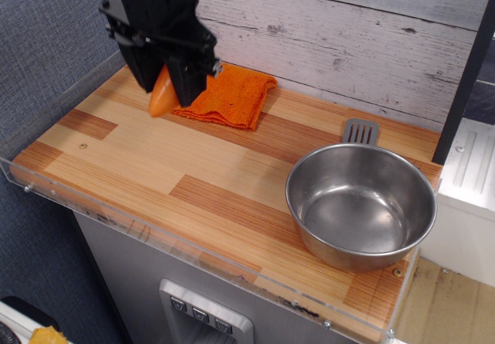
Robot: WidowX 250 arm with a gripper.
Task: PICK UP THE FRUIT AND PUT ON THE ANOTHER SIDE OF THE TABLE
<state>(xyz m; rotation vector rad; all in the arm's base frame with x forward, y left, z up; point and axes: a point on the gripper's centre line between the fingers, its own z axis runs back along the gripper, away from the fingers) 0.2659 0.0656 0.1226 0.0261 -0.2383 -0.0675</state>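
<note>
My black gripper (164, 89) is over the back left of the striped wood table (155, 158). It is shut on the fruit (162, 97), a small glossy orange carrot-like toy that hangs point down between the fingers. The tip of the fruit is well above the wood surface, next to the left edge of the folded orange cloth (232, 95). The upper part of the fruit is hidden by the fingers.
A steel bowl (360, 205) stands at the front right, with a grey slotted spatula (360, 132) behind it. A clear acrylic rim (116, 222) runs along the front and left edges. A plank wall stands behind, and a black post (464, 73) at the right.
</note>
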